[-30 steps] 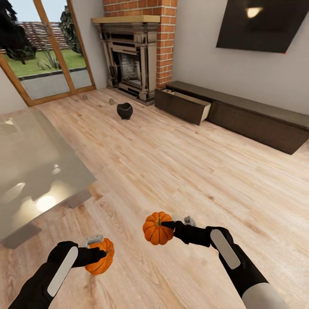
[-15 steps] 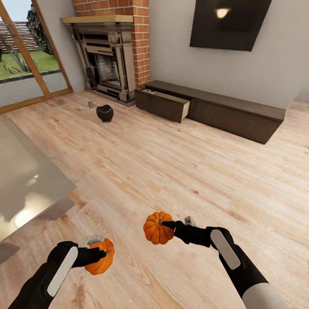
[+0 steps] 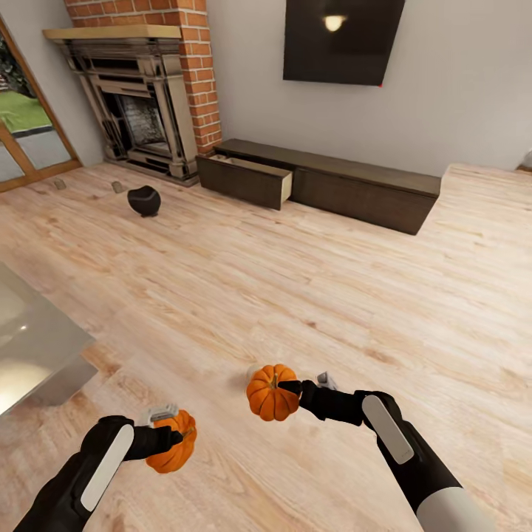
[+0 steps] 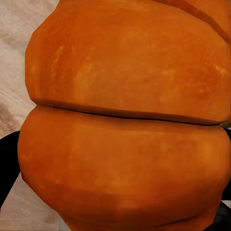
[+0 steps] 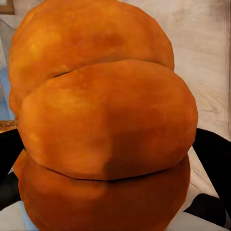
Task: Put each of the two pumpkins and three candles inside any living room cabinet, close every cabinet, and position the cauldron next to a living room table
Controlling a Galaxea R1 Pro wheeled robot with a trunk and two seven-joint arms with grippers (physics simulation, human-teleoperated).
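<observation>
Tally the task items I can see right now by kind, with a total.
Pumpkins: 2, one in the left tool, one in the right tool
Candles: 2, on the floor by the fireplace
Cauldron: 1
Cabinet: 1, one drawer open
Total: 6

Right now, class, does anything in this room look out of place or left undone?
Yes. One cabinet drawer stands pulled open while the rest of the front is flush. A cauldron and two small candles sit loose on the floor by the fireplace. Nothing looks spilled or broken.
</observation>
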